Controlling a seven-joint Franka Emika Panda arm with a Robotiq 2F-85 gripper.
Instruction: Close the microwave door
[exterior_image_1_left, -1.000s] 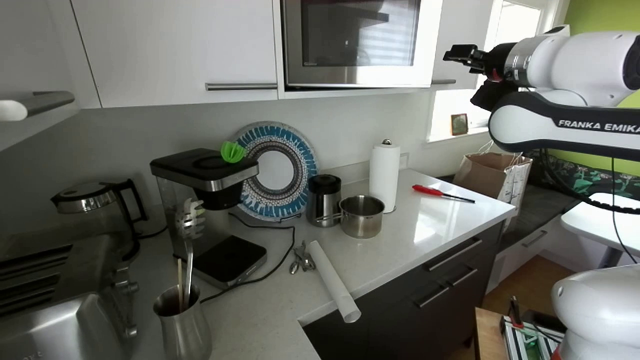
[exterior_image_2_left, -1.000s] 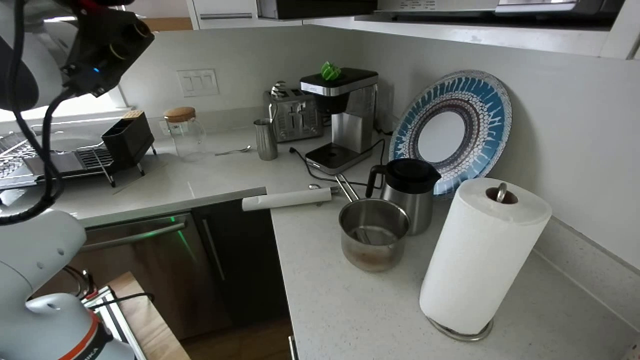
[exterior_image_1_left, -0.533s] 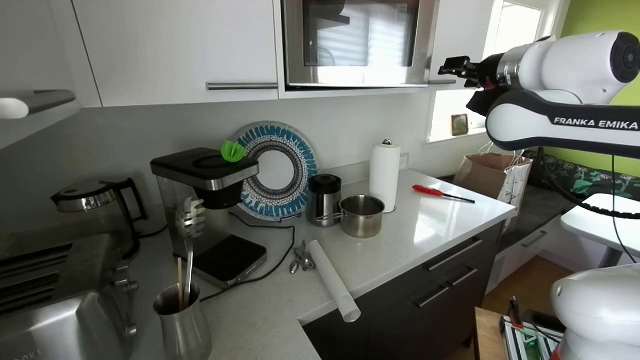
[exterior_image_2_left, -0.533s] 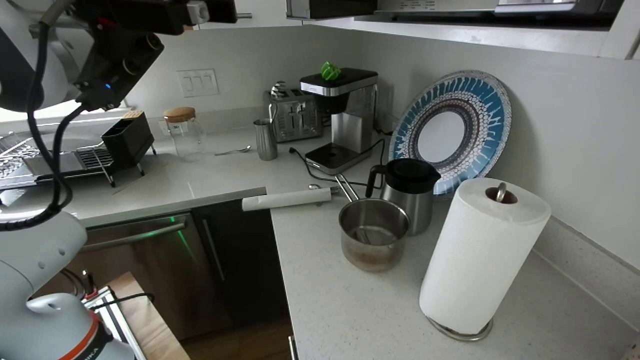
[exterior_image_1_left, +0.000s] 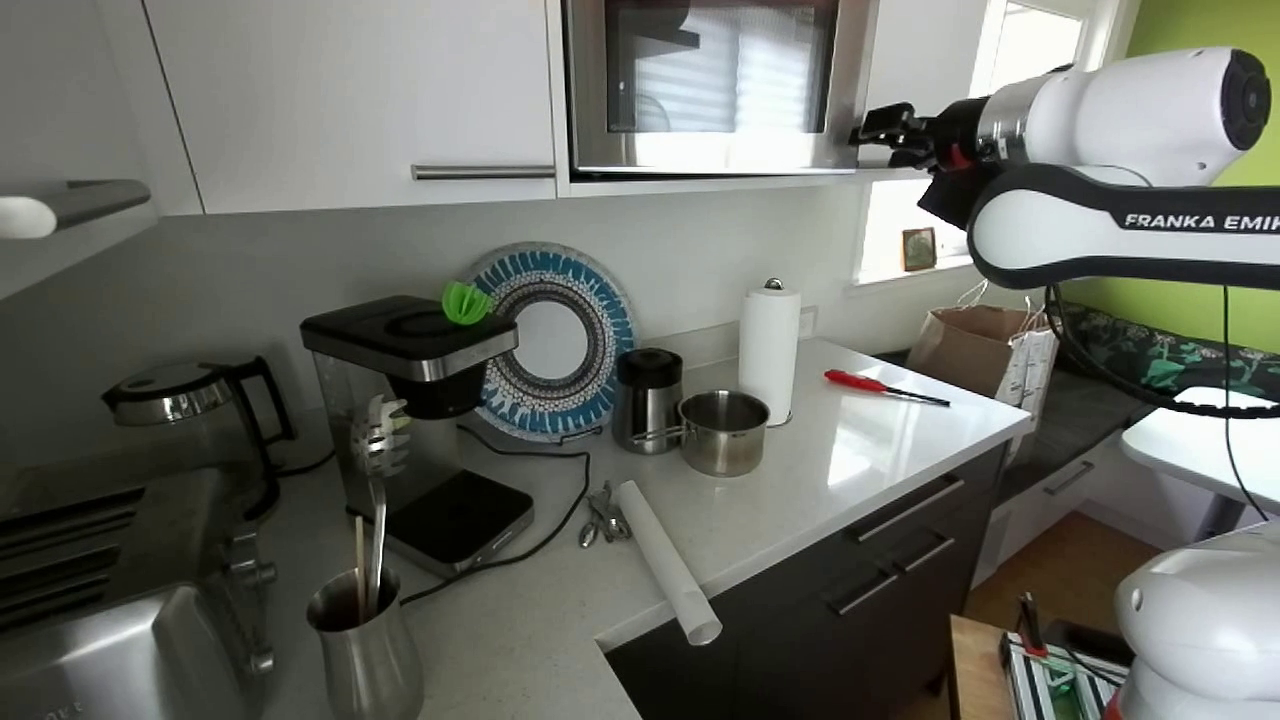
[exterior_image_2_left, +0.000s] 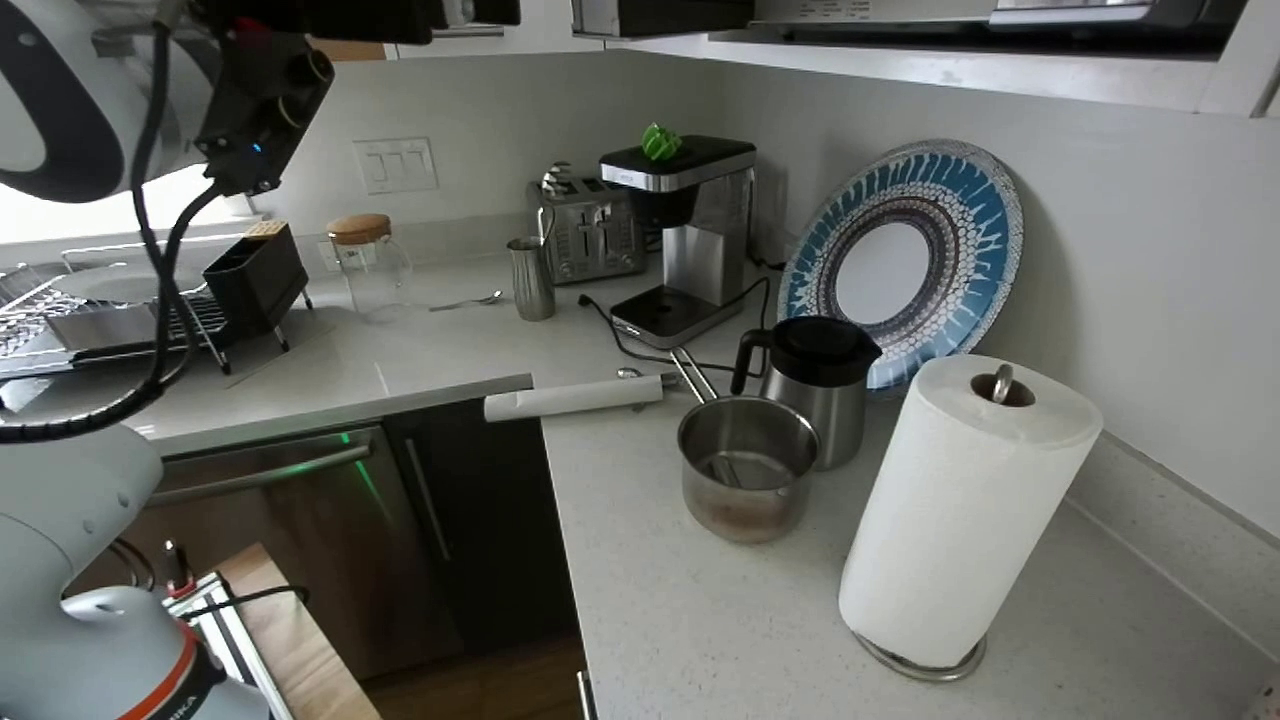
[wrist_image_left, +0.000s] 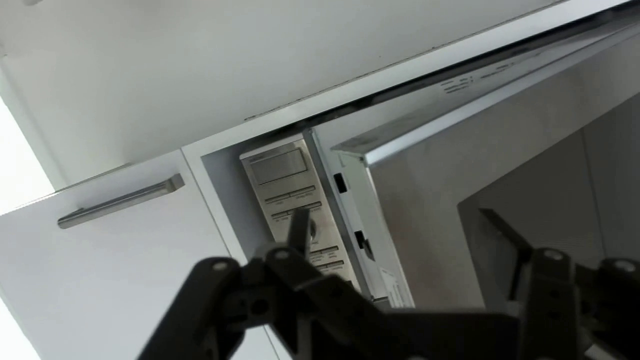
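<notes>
The microwave door (exterior_image_1_left: 700, 150) has a dark window in a steel frame and stands ajar. Its front, side edge and latch hooks show in the wrist view (wrist_image_left: 425, 200), with a gap between door and body. Its lower edge shows in an exterior view (exterior_image_2_left: 665, 18). The microwave (exterior_image_2_left: 870, 12) is cut off at the top there. Its control panel (wrist_image_left: 280, 172) shows in the wrist view. My gripper (exterior_image_1_left: 872, 130) is at the door's free edge; contact cannot be told. In the wrist view the gripper (wrist_image_left: 395, 215) is open, fingertips wide apart, nothing held.
White cabinets (exterior_image_1_left: 360, 100) flank the microwave, one with a bar handle (wrist_image_left: 120, 200). Below stand a paper towel roll (exterior_image_1_left: 770, 350), a pot (exterior_image_1_left: 722, 440), a patterned plate (exterior_image_2_left: 900, 265) and a coffee machine (exterior_image_1_left: 410, 340). A red screwdriver (exterior_image_1_left: 855, 380) lies on the counter.
The door swung partway toward the microwave between one second and half a second ago, then stayed put. My gripper has moved closer to the door's free edge.
</notes>
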